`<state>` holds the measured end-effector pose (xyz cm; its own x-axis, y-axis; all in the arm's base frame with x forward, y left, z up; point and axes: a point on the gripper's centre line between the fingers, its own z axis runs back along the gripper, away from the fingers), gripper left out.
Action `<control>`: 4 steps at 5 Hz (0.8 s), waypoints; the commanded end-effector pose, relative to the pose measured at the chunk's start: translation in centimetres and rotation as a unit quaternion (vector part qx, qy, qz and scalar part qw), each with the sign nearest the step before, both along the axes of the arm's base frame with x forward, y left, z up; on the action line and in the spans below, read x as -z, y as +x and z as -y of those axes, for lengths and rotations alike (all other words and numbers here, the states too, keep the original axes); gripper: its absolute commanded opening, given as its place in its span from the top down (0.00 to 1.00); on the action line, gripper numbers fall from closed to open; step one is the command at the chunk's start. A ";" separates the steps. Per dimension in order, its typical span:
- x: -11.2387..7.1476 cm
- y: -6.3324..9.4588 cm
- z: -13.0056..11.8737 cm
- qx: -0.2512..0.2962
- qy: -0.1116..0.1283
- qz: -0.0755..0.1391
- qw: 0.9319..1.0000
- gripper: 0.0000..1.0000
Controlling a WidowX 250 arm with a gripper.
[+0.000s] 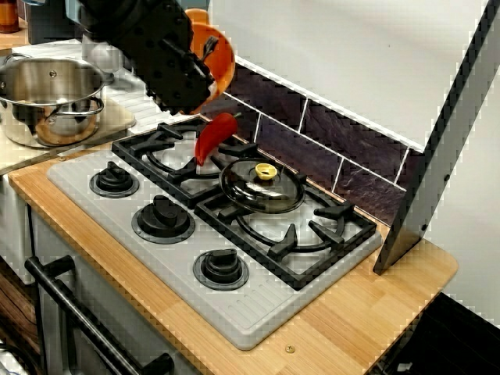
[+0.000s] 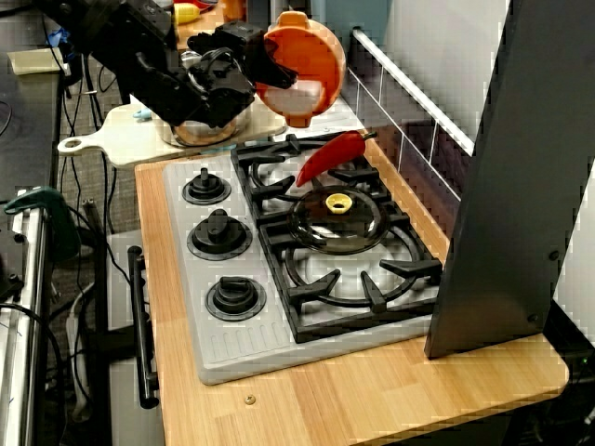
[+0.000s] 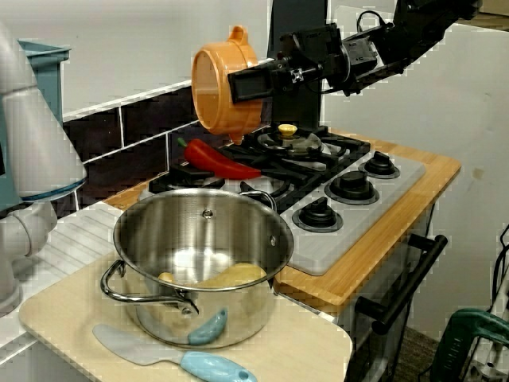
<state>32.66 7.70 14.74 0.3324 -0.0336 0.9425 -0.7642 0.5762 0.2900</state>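
Observation:
My gripper is shut on the rim of an orange plastic pot, holding it tipped on its side above the rear left burner. In the front view of the stove the dark arm hides most of the pot, and the gripper sits at its edge. The high side view shows the pot with the gripper to its left. Just below it a red pepper lies slanted over the grate. A glass lid with a yellow knob rests between the burners.
A steel pot with food inside stands on a pale cutting board beside the stove, with a blue spatula next to it. Three black knobs line the stove's front. A slanted metal panel leans at the stove's far end.

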 end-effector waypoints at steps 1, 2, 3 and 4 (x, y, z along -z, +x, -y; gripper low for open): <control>-2.3 -0.4 0.8 0.015 0.014 0.037 0.999 1.00; -2.5 0.0 0.7 0.001 -0.003 0.030 1.000 1.00; -2.5 0.2 0.6 -0.013 -0.018 0.030 0.999 1.00; -2.6 0.5 0.5 -0.009 -0.009 0.018 1.000 1.00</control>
